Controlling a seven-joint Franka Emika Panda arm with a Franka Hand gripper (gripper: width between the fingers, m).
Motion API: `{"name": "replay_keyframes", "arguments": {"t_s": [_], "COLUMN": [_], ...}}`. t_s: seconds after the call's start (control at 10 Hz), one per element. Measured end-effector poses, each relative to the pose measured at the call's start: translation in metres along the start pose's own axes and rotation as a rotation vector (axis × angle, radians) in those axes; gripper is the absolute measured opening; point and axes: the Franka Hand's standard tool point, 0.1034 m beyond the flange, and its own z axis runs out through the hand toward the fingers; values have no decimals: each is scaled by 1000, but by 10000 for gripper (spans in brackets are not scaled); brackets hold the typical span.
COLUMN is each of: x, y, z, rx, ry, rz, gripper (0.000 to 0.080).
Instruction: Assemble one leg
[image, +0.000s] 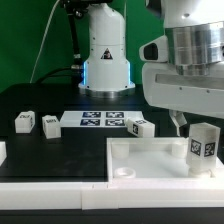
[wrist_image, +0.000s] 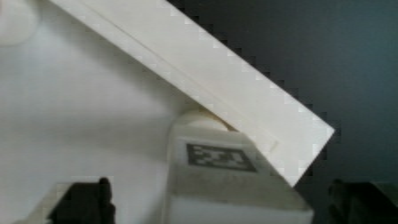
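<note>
A leg (image: 203, 147) stands upright at the right corner of the white panel (image: 150, 165), its tag facing the camera. My gripper (image: 192, 120) hangs just above and behind it. In the wrist view the leg (wrist_image: 222, 160) sits between my two dark fingers (wrist_image: 80, 200), with a gap on each side, so the gripper (wrist_image: 222, 205) is open and touches nothing. The panel's raised rim (wrist_image: 231, 90) runs diagonally past the leg's top end. Three more legs lie on the table: two at the exterior view's left (image: 24, 122) (image: 50, 125) and one near the middle (image: 141, 127).
The marker board (image: 103, 120) lies flat behind the panel. The robot base (image: 105, 55) stands at the back centre. A small round socket (image: 124, 171) sits near the panel's front left corner. A white block (image: 2, 150) shows at the left edge.
</note>
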Motion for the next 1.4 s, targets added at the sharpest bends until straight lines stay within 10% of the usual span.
{"name": "replay_keyframes", "arguments": {"t_s": [1.1, 1.3, 1.4], "x": [8, 8, 8], "y": [5, 5, 5], "z": [-3, -3, -3], "rx": [-47, -47, -47], "ry": [0, 0, 0], "rz": [-1153, -1152, -1152], "gripper": [639, 285, 285]}}
